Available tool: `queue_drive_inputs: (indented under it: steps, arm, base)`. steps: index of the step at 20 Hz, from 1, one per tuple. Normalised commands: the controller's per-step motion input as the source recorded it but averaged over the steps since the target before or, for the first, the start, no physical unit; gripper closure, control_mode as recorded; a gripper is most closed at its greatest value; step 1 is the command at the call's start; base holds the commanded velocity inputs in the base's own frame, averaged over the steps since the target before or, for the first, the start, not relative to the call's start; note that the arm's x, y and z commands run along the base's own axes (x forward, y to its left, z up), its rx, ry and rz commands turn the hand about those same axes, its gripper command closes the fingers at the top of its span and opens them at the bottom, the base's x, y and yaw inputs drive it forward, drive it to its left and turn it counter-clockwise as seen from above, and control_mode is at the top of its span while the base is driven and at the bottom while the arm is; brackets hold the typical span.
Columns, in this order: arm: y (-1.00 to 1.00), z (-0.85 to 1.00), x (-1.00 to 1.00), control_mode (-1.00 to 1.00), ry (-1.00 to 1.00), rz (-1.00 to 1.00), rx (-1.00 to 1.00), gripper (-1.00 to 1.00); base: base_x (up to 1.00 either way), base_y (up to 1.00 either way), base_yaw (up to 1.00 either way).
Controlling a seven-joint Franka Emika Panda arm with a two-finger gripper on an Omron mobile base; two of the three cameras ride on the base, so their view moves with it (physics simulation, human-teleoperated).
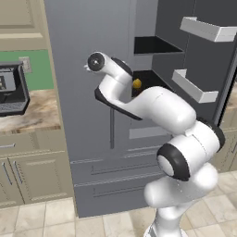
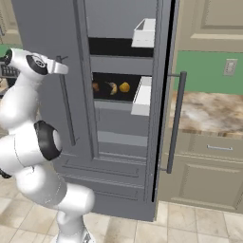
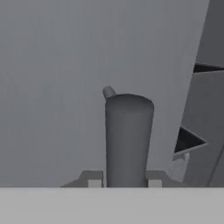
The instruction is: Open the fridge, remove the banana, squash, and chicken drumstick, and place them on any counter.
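The fridge (image 1: 88, 115) has its right door (image 2: 161, 95) swung open and its left door closed. On a lit inner shelf lie the chicken drumstick (image 2: 95, 86), the banana (image 2: 112, 88) and the squash (image 2: 125, 87); the squash (image 1: 137, 84) also peeks past my forearm. My gripper (image 3: 124, 183) is at the top of the left door's slim vertical handle (image 3: 128, 140), with a fingertip pressed to each side of it. From the right base, the hand (image 2: 56, 66) meets that handle (image 2: 66, 104) at its upper end.
The open door carries white bins (image 1: 199, 88) and a long handle (image 2: 176, 118) that sticks out into the room. Counter (image 2: 209, 111) runs right of the fridge, and more counter (image 1: 37, 111) on its left holds a dark appliance (image 1: 9, 90). Two drawers (image 1: 111, 176) sit below.
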Motion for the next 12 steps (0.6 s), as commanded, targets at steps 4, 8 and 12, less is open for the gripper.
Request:
queue_drive_inputs:
  steps: [4, 8, 12]
  arm:
    - [0.95, 0.01, -1.0, -1.0, 0.0, -0.19, -0.01, 1.0]
    - [1.0, 0.0, -1.0, -1.0, 0.07, -0.28, -0.03, 1.0]
    - [1.0, 0.0, -0.79, -1.0, 0.17, -0.3, -0.12, 1.0]
  base:
    - [0.0, 0.0, 0.0]
    - [0.0, 0.0, 0.0]
    - [0.0, 0.0, 0.0]
